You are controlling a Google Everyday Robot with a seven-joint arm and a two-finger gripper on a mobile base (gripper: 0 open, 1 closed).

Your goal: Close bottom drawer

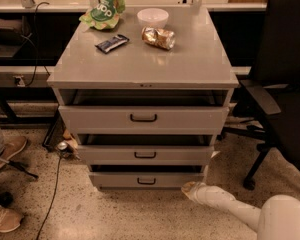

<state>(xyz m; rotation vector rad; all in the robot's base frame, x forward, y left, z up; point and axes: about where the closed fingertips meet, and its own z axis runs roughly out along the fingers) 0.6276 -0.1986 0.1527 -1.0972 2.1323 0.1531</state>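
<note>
starting nearest: white arm (240,211) coming in from the bottom right, low over the speckled floor (115,214). ends in the hand (190,189), down right by the lower right corner of the bottom drawer (120,180). can't tell how far open the hand is or whether it has hold of anything. also can't tell if it's touching the drawer front or just beside it.

over on the left, a pair of tan shoes (7,151) on the floor.

then the bottom drawer itself: lowest of three in the grey bench (190,69), pulled out a little, with a dark gap above its front and a small dark bar handle (146,180) in the middle. above that the middle drawer (105,154) and the top drawer (100,118), both pulled out a bit too.

up on the bench top: dark snack bar (112,43) toward the left edge, gold can (158,37) just right of it. white bowl (152,17) behind those near the far edge, green bag (104,11) at the far left corner.

black office chair (285,84) off the bench's right edge.
</note>
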